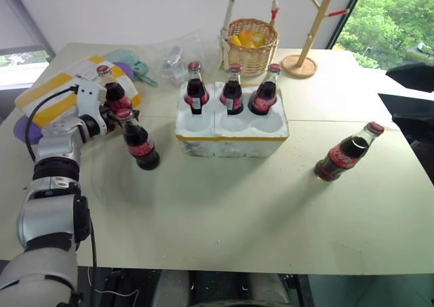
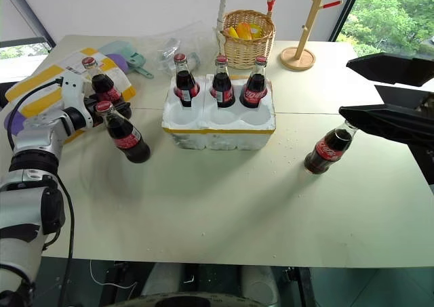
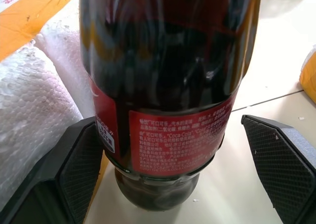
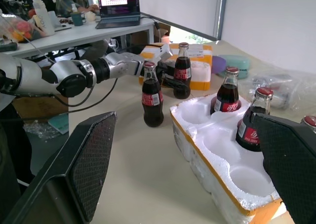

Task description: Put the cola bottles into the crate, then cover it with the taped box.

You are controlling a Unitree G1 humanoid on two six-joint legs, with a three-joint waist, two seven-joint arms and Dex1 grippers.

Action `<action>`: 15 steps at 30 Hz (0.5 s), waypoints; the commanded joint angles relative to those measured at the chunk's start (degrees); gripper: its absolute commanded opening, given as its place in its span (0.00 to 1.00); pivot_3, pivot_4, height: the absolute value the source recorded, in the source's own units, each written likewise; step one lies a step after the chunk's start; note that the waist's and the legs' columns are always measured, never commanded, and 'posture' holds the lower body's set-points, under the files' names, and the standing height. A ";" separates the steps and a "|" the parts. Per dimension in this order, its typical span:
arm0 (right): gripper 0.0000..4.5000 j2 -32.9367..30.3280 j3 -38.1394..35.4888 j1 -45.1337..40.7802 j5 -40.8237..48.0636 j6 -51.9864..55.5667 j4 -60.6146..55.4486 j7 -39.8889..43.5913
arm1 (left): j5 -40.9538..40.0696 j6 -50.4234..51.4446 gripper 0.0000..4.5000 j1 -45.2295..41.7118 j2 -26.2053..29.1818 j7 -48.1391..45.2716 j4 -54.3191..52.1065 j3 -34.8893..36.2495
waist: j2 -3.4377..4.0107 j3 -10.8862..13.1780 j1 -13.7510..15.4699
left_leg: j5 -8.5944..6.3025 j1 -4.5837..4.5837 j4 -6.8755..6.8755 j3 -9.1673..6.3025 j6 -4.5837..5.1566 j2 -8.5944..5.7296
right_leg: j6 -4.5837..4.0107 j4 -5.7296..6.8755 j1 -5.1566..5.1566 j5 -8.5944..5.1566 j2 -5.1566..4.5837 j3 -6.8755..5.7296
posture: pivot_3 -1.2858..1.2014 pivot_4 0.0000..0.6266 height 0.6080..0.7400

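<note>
The left gripper [image 2: 102, 110] reaches over the table [image 1: 224, 212] to the two bottles standing in front of the taped box [image 1: 51, 93]. Its fingers [image 3: 74, 169] straddle the rear bottle [image 1: 114, 90], one on each side at the label; a gap shows beside the far finger, and whether the near one touches the glass is hard to tell. The jaws are parted, with no firm grip visible. The front bottle [image 1: 139, 141] stands just beside them, nearer the crate [image 1: 230, 134].

The crate holds three bottles [image 1: 232, 90] upright in its back row of wells; the three front wells are bare. A sixth bottle [image 1: 346, 154] stands upright to the crate's right, well apart from it.

The right gripper [image 4: 187, 179] hangs wide open and empty off the table's right edge, its fingers covering that bottle's cap in the right eye view.

The left arm hides part of the box, and the rear bottle's base sits behind the gripper in the head views.
</note>
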 commanded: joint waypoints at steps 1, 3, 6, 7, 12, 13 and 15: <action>1.00 -0.42 -2.36 0.25 0.12 -0.49 -0.10 0.53 | -0.21 -1.32 0.60 -2.56 0.63 -0.86 -1.12 0.31 | -0.01 0.00 0.03 | 0.00 -0.01 0.00 0.00 0.00 0.00 | 0.00 0.00 0.00 0.00 0.00 0.00 | 0.52 0.24 1.00; 1.00 -0.42 -2.60 0.55 0.22 -0.49 -0.11 0.53 | -0.03 -1.27 0.61 -2.80 0.95 -0.81 -0.87 0.35 | -0.02 0.01 -0.05 | 0.00 -0.06 0.01 0.00 0.00 0.00 | 0.00 -0.01 -0.04 0.00 0.00 0.00 | 0.52 0.24 1.00; 1.00 -0.41 -2.64 0.80 0.28 -0.64 -0.07 0.49 | 0.49 -1.22 0.61 -3.16 1.39 -0.30 -0.19 0.36 | -0.03 0.02 -0.06 | 0.00 -0.06 0.01 0.00 0.00 -0.01 | 0.01 -0.01 -0.05 0.00 0.01 0.00 | 0.52 0.24 1.00; 1.00 -0.39 -2.63 0.84 0.33 -0.67 -0.04 0.48 | 0.56 -1.27 0.61 -3.25 1.51 -0.25 -0.02 0.42 | -0.03 0.02 -0.06 | 0.00 -0.06 0.01 0.00 0.00 -0.01 | 0.01 -0.01 -0.05 0.00 0.01 0.00 | 0.52 0.24 1.00; 1.00 -0.35 -1.89 0.61 0.09 -1.05 0.34 0.36 | 0.08 -0.79 0.61 -3.38 2.35 -0.96 -0.94 0.91 | -0.06 0.03 -0.11 | 0.00 -0.06 0.01 0.00 0.00 0.00 | 0.01 -0.01 -0.05 0.01 0.02 0.00 | 0.52 0.24 1.00; 1.00 -0.45 -1.62 0.41 0.12 -1.09 0.45 0.22 | -0.19 -0.58 0.61 -3.43 2.58 -1.47 -1.48 1.05 | -0.07 0.04 -0.11 | 0.00 -0.06 0.01 0.00 0.00 0.00 | 0.01 -0.01 -0.05 0.01 0.01 0.00 | 0.52 0.24 1.00; 1.00 -0.81 -0.91 -0.18 0.21 -1.20 0.77 -0.13 | -1.26 0.62 0.61 -3.74 3.16 -3.75 -3.68 1.34 | -0.10 0.06 -0.19 | 0.00 -0.08 0.01 0.00 0.00 -0.01 | 0.01 -0.01 -0.07 0.01 0.02 -0.01 | 0.52 0.24 1.00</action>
